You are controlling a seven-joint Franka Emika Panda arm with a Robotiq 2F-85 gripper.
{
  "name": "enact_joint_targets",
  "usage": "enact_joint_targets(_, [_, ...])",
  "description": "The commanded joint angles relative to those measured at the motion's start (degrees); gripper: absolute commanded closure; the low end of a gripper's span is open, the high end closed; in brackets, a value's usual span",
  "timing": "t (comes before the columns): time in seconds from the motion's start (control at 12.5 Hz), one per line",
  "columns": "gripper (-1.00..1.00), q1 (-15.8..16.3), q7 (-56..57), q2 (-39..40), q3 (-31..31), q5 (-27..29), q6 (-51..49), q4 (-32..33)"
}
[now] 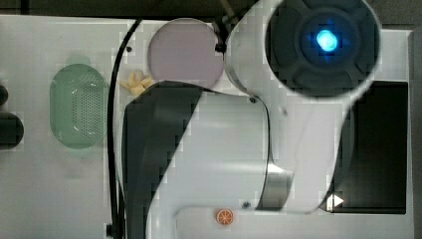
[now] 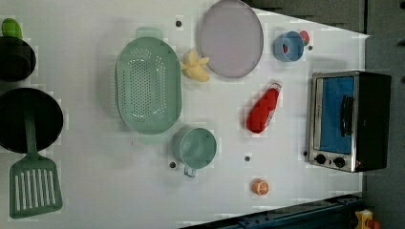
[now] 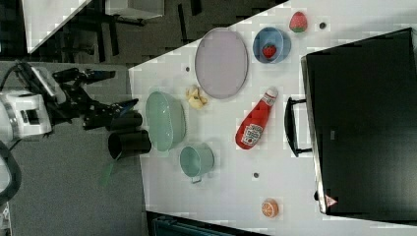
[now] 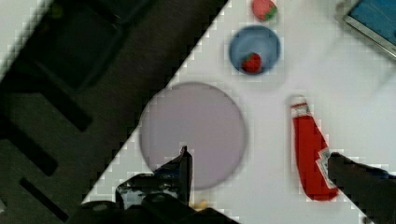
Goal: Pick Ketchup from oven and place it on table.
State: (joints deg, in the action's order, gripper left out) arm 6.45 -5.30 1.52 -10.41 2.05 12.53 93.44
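Note:
The ketchup (image 2: pixel 263 110) lies on its side on the white table (image 2: pixel 95 191), cap pointing toward the blue bowl, a short way in front of the oven (image 2: pixel 348 121). The right view shows the ketchup (image 3: pixel 255 120) with its label up, beside the oven's handle (image 3: pixel 295 128). The oven door looks closed in the left view. In the wrist view my gripper (image 4: pixel 258 156) hangs open, high above the table. One finger (image 4: pixel 182 172) is over the plate's edge and the other (image 4: pixel 355 177) is beside the base of the ketchup (image 4: pixel 309 149). Nothing is held. My arm (image 1: pixel 224 149) covers the top view's middle.
A purple plate (image 2: pixel 231 38), a blue bowl (image 2: pixel 288 46) holding a strawberry, a loose strawberry (image 3: pixel 298 22), a banana (image 2: pixel 195 67), a green colander (image 2: pixel 149 86), a green cup (image 2: pixel 197 148) and an orange slice (image 2: pixel 260 187) share the table. Black pots (image 2: pixel 28 119) and a green spatula (image 2: pixel 34 186) lie at the left view's left.

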Motion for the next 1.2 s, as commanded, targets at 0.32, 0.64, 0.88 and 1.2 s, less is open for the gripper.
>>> enact_joint_targets(0.32, [-1.00, 0.52, -1.76, 2.23, 0.12, -1.43, -9.87, -1.52])
enact_joint_targets(0.64, [-1.00, 0.55, -1.76, 2.41, 0.28, -1.43, -9.87, -1.52])
enact_joint_targets(0.88, [-1.00, 0.55, -1.76, 2.42, 0.27, -1.43, -9.87, -1.50])
enact_joint_targets(1.2, [-1.00, 0.55, -1.76, 2.42, 0.27, -1.43, -9.86, -1.50])
